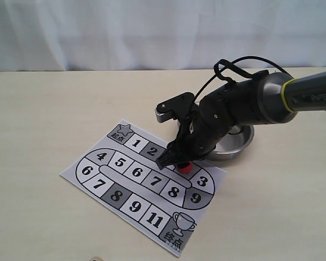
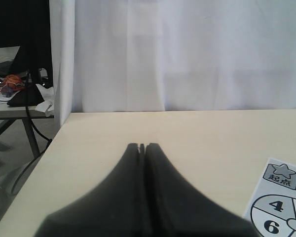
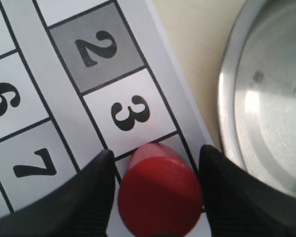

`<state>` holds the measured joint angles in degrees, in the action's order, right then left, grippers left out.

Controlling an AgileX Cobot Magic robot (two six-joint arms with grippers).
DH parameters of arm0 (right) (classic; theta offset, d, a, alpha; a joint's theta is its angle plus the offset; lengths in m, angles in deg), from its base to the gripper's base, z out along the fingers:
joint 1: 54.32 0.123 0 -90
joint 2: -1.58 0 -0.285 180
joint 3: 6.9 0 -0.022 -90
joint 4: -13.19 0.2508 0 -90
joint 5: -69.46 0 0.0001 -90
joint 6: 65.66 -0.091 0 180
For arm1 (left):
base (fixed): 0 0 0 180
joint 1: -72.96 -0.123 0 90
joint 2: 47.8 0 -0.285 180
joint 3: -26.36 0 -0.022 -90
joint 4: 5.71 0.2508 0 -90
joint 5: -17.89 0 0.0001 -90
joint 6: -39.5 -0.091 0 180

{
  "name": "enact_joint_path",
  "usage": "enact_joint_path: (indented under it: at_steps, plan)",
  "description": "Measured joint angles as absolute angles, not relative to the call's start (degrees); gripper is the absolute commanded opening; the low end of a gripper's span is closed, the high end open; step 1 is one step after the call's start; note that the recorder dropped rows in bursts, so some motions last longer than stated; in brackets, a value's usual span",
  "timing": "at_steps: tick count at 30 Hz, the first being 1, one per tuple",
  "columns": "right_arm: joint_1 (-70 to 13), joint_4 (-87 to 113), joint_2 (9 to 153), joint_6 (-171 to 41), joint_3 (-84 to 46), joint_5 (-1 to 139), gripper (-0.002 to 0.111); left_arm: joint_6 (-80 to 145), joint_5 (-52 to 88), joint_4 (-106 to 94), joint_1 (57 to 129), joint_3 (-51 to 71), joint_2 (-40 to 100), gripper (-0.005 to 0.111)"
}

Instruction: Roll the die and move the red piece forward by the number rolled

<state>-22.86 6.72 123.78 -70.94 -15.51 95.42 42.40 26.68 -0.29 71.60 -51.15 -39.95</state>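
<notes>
The red piece point(image 3: 160, 195) stands upright on the game board point(image 3: 64, 94), on the square just past the one marked 3. My right gripper point(image 3: 156, 154) is lowered over it, open, one finger on each side and a thin gap showing on one side. The exterior view shows the same: the right gripper point(image 1: 176, 162) sits over the red piece point(image 1: 183, 168), near the board's point(image 1: 100, 191) right edge. My left gripper point(image 2: 142, 146) is shut on nothing, above bare table left of the board. The die is not visible in any view.
A shiny metal bowl point(image 1: 240, 144) sits on the table just behind the board, mostly hidden by the right arm; its rim point(image 3: 227, 98) lies close beside the right gripper. A white curtain hangs behind the table. The table's left edge point(image 2: 49, 148) shows in the left wrist view.
</notes>
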Motion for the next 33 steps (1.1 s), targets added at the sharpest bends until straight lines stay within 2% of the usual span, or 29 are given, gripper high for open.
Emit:
enact_joint_path:
  at_steps: [16, 18, 23, 28, 33]
  plan:
    - [-22.9, 6.7, 119.7, -70.9, -15.6, 95.4, 0.051, 42.4, 26.7, -0.3, 71.6, -51.2, -39.9, 0.000]
    - [-22.9, 6.7, 119.3, -71.0, -15.6, 95.4, 0.045, 42.4, 26.7, -0.3, 71.6, -51.2, -39.9, 0.000]
    - [-22.9, 6.7, 118.3, -71.0, -15.6, 96.7, 0.004, 42.4, 26.7, -0.3, 71.6, -51.2, -39.9, 0.000]
    - [-24.5, 6.7, 116.8, -72.1, -15.6, 99.5, 0.004, 42.4, 26.7, -0.3, 71.6, -51.2, -39.9, 0.000]
    - [-30.5, 6.7, 114.8, -73.5, -15.6, 103.1, 0.004, 42.4, 26.7, -0.3, 71.6, -51.2, -39.9, 0.000]
